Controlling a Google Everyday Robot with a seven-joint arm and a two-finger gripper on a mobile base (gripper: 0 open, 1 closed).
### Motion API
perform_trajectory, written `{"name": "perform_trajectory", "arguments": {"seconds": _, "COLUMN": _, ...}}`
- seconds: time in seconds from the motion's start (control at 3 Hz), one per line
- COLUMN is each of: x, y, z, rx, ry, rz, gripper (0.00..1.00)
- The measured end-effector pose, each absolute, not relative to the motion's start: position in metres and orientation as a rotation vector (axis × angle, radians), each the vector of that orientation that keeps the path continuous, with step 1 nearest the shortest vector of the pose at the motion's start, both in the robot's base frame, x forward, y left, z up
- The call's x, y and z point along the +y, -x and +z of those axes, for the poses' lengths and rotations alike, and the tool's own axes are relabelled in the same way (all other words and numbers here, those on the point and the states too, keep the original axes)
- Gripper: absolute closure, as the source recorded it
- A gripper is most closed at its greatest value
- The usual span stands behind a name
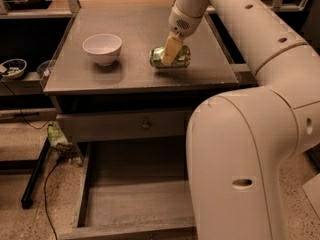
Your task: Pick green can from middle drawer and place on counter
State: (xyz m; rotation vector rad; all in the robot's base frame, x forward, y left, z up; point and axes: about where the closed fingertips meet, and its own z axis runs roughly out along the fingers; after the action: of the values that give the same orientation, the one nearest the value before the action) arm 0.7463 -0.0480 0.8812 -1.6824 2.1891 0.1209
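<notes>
Shiny green metallic drinks can (pixel 185 58) is held on its side just above the flat grey counter (pixel 135 76), right of the round white ceramic bowl (pixel 102 48), with the cream two-finger gripper (pixel 170 58) on it.

Left to right: bowl sits upright; can is well apart from it to its right, at about the same depth. Gripper comes down from behind the can, jaws astride it, one finger across its front; looks clamped on the can, not let go. Wide grey wooden middle drawer (pixel 135 204) is pulled out below and in front of the bowl, floor bare where visible; right part is hidden by the big white robot arm (pixel 250 134). Progress: pick done, can still held just above the counter, being lowered. Left to do: release and pull clear.
</notes>
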Motion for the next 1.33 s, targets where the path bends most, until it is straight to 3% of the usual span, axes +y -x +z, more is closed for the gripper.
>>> {"name": "perform_trajectory", "arguments": {"seconds": 1.33, "x": -0.050, "y": -0.745, "z": 0.857, "rx": 2.199, "ry": 1.661, "rz": 0.227, "gripper": 1.00}}
